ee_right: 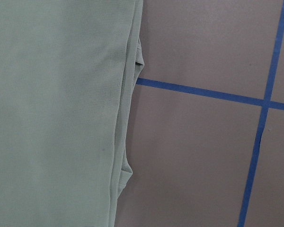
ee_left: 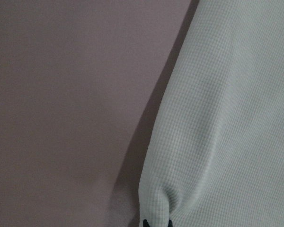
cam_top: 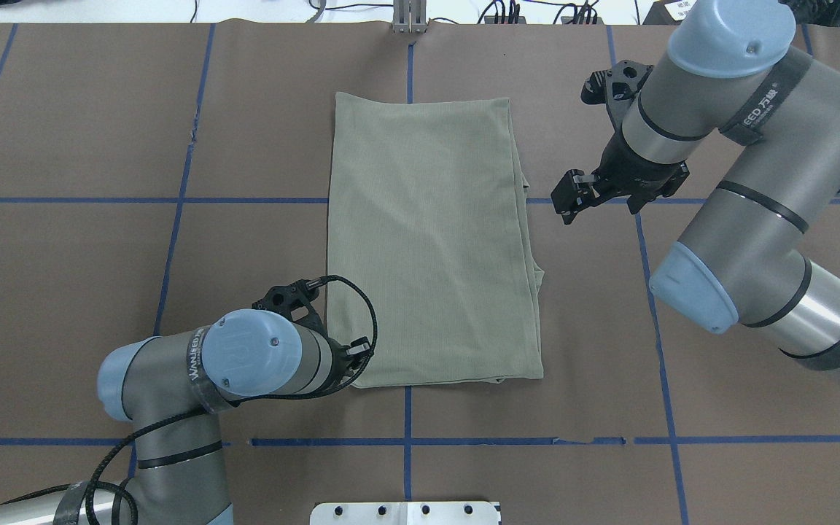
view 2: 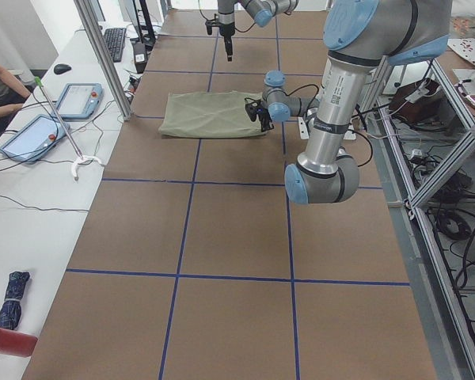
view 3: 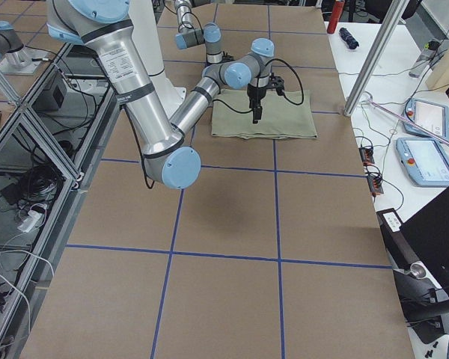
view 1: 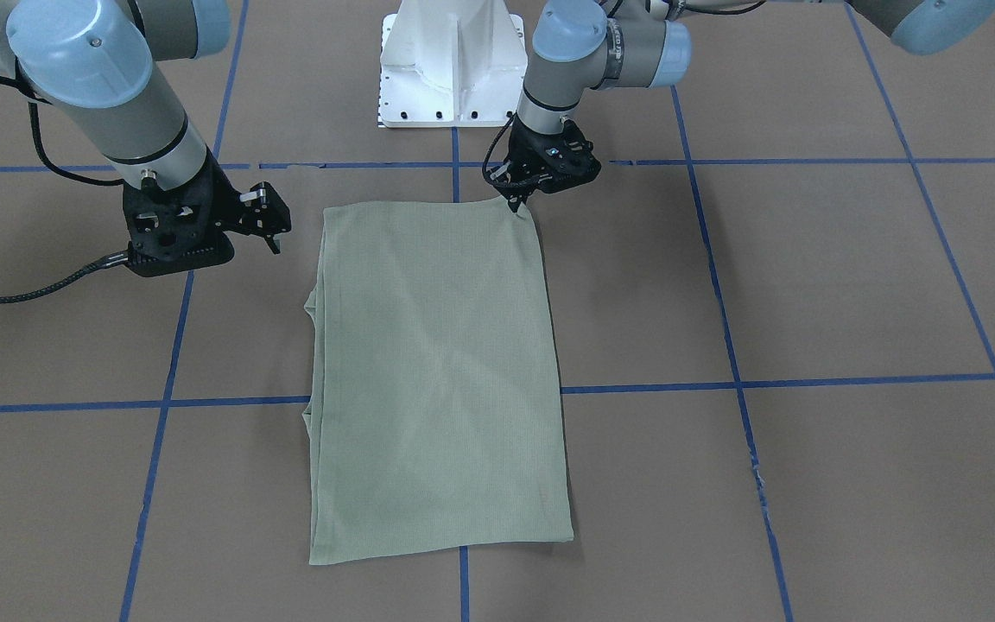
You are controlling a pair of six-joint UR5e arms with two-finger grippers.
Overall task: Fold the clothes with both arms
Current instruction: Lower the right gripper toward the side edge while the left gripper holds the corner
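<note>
The sage-green shirt [view 1: 437, 371] lies folded into a long flat rectangle in the middle of the table [cam_top: 63, 292]. It also shows in the overhead view [cam_top: 427, 240]. My left gripper [view 1: 516, 206] is shut on the shirt's corner nearest the robot's base. In the left wrist view the cloth [ee_left: 227, 118] bunches at the fingertips at the bottom edge. My right gripper [cam_top: 567, 204] is open and empty, and hovers beside the shirt's layered long edge [ee_right: 125, 118], apart from it. It shows in the front view as well [view 1: 273, 233]. No tag or logo shows.
The white pedestal base [view 1: 450, 65] stands just behind the shirt's near end. Blue tape lines [cam_top: 653, 306] cross the brown table. A side table with tablets [view 2: 79, 99] and a metal post [view 2: 103, 55] lies beyond the far edge.
</note>
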